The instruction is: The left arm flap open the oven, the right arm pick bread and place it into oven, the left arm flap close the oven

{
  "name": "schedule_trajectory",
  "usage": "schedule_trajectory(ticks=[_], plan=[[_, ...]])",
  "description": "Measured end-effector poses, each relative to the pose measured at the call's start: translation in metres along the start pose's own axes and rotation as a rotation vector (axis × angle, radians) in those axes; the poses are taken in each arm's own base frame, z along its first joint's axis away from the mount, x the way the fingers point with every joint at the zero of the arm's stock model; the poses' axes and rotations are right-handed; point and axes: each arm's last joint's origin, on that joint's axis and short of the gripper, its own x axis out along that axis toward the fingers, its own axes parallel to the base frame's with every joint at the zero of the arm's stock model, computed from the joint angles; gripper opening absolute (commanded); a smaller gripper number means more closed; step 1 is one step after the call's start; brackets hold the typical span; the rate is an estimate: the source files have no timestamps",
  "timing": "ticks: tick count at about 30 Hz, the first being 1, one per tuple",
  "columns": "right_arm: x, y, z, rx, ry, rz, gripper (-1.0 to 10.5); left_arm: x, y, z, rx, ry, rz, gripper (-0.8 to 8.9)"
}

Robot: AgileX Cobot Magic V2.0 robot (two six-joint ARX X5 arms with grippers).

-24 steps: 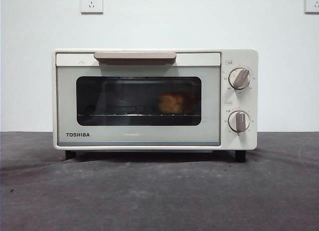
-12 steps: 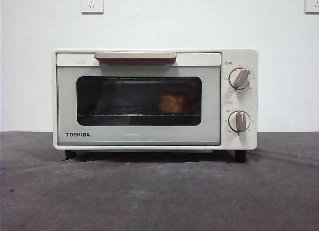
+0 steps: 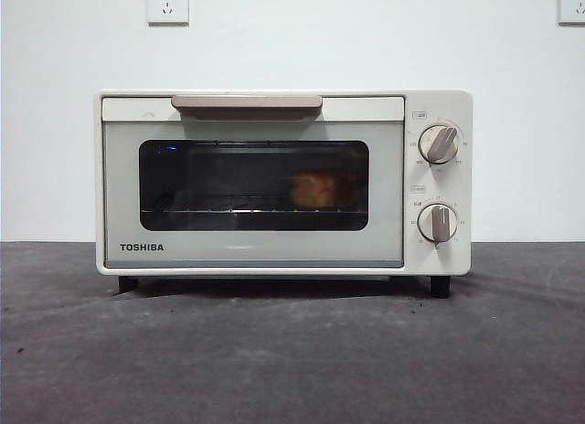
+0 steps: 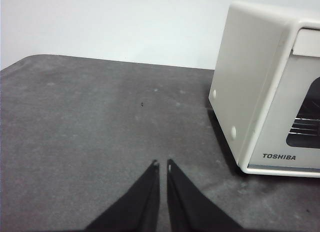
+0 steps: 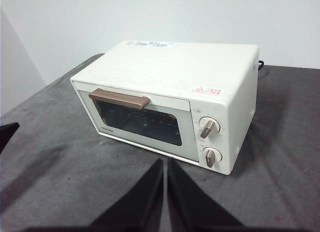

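The cream-white TOSHIBA oven (image 3: 283, 182) stands on the dark table with its glass door closed and the beige bar handle (image 3: 247, 103) at the top. Through the window the orange-brown bread (image 3: 313, 189) rests on the wire rack, right of centre. My left gripper (image 4: 162, 164) is shut and empty, low over the table beside the oven (image 4: 265, 92), off its left side wall. High above the table in front of the oven (image 5: 170, 102), my right gripper (image 5: 164, 162) is shut and holds nothing. Neither arm shows in the front view.
Two beige knobs (image 3: 440, 143) sit on the oven's right panel. The grey table (image 3: 292, 351) spreads out in front of the oven. A white wall with outlets (image 3: 168, 4) stands behind. The left arm's black tip (image 5: 7, 132) shows in the right wrist view.
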Motion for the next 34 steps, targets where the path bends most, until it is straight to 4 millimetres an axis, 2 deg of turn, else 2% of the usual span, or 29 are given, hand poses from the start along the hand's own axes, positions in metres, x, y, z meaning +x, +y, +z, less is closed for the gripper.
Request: schedule_trajectory(ticks=[8,19,34], plan=[[0.0,0.0,0.0,0.0,0.0,0.0,0.1,-0.0004,-0.0012,-0.0072,0.007,0.074,-0.01,0.33],[0.0,0.0,0.0,0.0,0.0,0.0,0.1,-0.0005,-0.0046,-0.0074,0.117,0.073,-0.04,0.33],[0.0,0.0,0.0,0.0,0.0,0.0,0.1,-0.0005,-0.0046,-0.0074,0.117,0.073,-0.04,0.33]])
